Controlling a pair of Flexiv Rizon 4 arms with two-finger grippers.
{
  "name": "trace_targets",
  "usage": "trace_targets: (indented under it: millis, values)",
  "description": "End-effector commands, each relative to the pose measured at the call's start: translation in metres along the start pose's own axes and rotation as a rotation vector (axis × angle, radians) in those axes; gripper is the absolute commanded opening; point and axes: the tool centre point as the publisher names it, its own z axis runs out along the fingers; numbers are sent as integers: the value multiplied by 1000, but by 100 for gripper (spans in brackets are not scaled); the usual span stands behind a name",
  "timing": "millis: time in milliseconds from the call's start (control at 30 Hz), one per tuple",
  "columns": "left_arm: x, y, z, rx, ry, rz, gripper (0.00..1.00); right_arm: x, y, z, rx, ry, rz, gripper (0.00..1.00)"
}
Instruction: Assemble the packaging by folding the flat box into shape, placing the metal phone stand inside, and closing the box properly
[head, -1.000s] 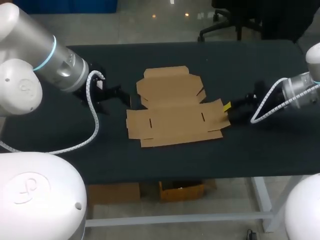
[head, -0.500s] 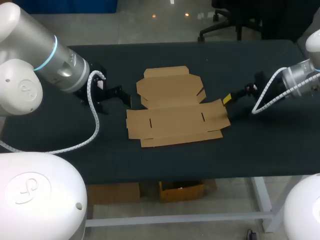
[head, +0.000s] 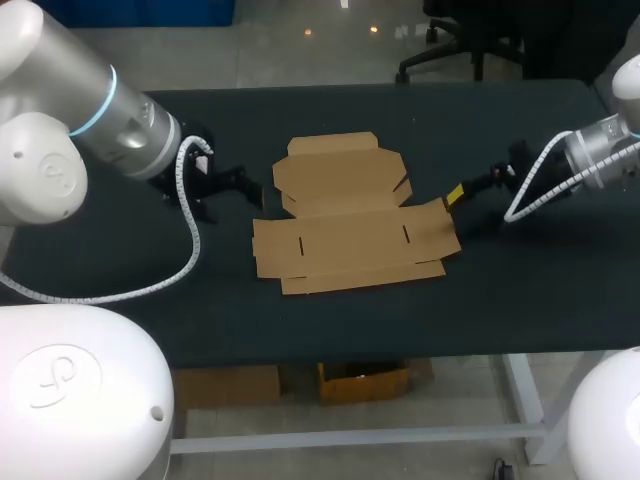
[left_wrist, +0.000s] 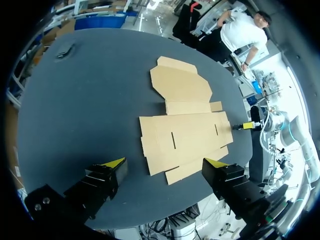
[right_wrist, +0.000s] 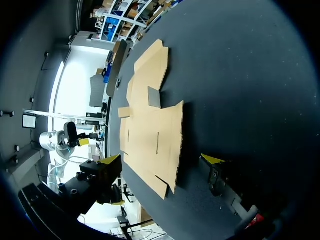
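Lying flat and unfolded on the dark desk (head: 520, 290), the cardboard box (head: 350, 215) sits about midway between the two arms, just where it lay a second ago. The right claw (right_wrist: 161, 160) has changed most. A second ago it was low against the box's right-hand flap, half a second ago it had drawn back and up, and now it hangs just beside the far corner of that edge (whether a yellow tip grazes the card is hard to say from above). Its fingers (right_wrist: 111, 160) are spread wide with nothing pinched, and the box's near edge lies ahead of and between them. The left claw (left_wrist: 164, 163) is off the box's left side, apart from it, and has shifted only slightly since the earlier frames. Its fingers (left_wrist: 114, 163) are likewise spread wide and hold nothing, with the box lying ahead of them.
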Motion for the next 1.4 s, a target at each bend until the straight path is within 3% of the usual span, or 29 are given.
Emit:
trace_targets:
  millis: [33, 300, 400, 500, 533, 1400]
  values:
    - [1, -7, 9, -13, -6, -2, 100, -5, 20, 6, 23, 25, 20, 100]
    - [-4, -12, 2, -2, -7, 4, 100, -8, 36, 11, 63, 25, 80, 100]
    - [-4, -14, 0, -6, -6, 8, 100, -9, 39, 11, 71, 19, 97, 71]
    - [-5, -15, -1, -5, -10, 8, 100, -10, 41, 13, 81, 17, 103, 49]
    - [-6, -15, -1, -5, -11, 7, 100, -10, 42, 14, 83, 17, 104, 47]
    - [-13, -18, -4, -16, 3, 9, 100, -26, 47, 45, 115, 45, 121, 37]
